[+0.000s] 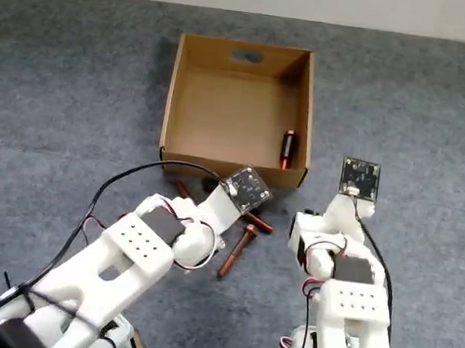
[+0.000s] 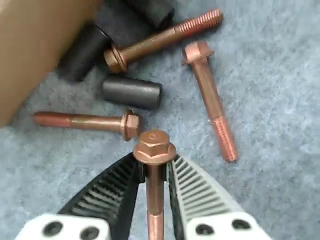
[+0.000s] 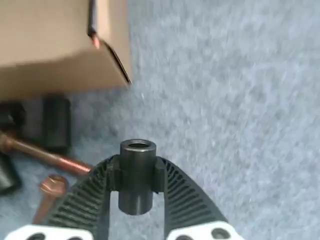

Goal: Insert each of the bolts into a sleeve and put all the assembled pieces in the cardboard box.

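Observation:
My left gripper (image 2: 154, 165) is shut on a copper bolt (image 2: 154, 147), hex head pointing away from the wrist, just in front of the cardboard box (image 1: 239, 100). Three more bolts (image 2: 210, 100) and three black sleeves (image 2: 132, 92) lie on the carpet beneath it, near the box wall (image 2: 35, 45). My right gripper (image 3: 136, 165) is shut on an upright black sleeve (image 3: 136, 172) with its bore facing up, off the box's front right corner (image 3: 112, 55). One assembled piece (image 1: 287, 149) lies inside the box by its right wall.
Grey carpet covers the table. Loose bolts (image 1: 237, 251) lie between the left arm (image 1: 159, 241) and the right arm (image 1: 346, 277). A sleeve (image 3: 50, 122) and a bolt (image 3: 45, 155) lie beside the right gripper. Open carpet stretches to the box's right.

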You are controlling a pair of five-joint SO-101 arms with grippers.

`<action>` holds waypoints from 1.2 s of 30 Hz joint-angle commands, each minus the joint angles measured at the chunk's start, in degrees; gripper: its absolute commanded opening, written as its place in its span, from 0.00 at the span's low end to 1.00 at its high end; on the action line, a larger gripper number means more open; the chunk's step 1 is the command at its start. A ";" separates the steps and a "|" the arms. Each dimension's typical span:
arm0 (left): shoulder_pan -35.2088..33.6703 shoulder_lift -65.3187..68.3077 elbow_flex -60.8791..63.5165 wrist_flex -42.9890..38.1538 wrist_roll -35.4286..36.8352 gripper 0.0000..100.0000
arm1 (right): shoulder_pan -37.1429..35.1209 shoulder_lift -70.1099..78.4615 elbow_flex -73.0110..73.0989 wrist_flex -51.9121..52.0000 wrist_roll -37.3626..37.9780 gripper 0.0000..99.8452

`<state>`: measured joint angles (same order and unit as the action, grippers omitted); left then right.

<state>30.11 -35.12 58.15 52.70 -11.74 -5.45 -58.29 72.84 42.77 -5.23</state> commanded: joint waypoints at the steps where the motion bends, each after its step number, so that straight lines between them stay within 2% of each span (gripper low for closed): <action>1: -0.40 -8.92 -3.47 3.60 -0.44 0.01 | 0.13 -12.00 1.01 2.33 0.44 0.01; 6: -3.74 -23.78 -3.82 3.96 -0.53 0.01 | -4.97 -28.44 6.20 2.24 0.53 0.01; 11: -8.31 -35.82 -3.74 -4.13 -0.44 0.01 | -10.68 -37.14 6.99 2.24 0.53 0.01; 14: -8.75 -41.01 -3.65 -9.67 -0.35 0.01 | -13.23 -38.73 6.81 1.45 0.53 0.01; 17: -8.48 -44.70 -3.65 -13.71 -0.35 0.01 | -14.55 -38.81 7.25 -3.65 0.53 0.01; 20: -8.48 -46.73 -3.65 -18.20 0.26 0.01 | -14.81 -38.81 7.52 -10.59 0.53 0.01; 25: -8.66 -46.73 -3.56 -26.73 11.78 0.01 | -14.81 -38.81 7.60 -20.09 0.53 0.01; 32: -8.40 -46.46 -3.30 -38.77 17.93 0.01 | -14.81 -38.90 9.54 -20.79 0.44 0.01; 36: -8.31 -40.40 -3.82 -44.57 20.31 0.01 | -14.81 -38.90 11.03 -20.88 0.44 0.01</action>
<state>22.11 -79.52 57.63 13.14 6.81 -19.87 -96.70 84.26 23.34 -5.23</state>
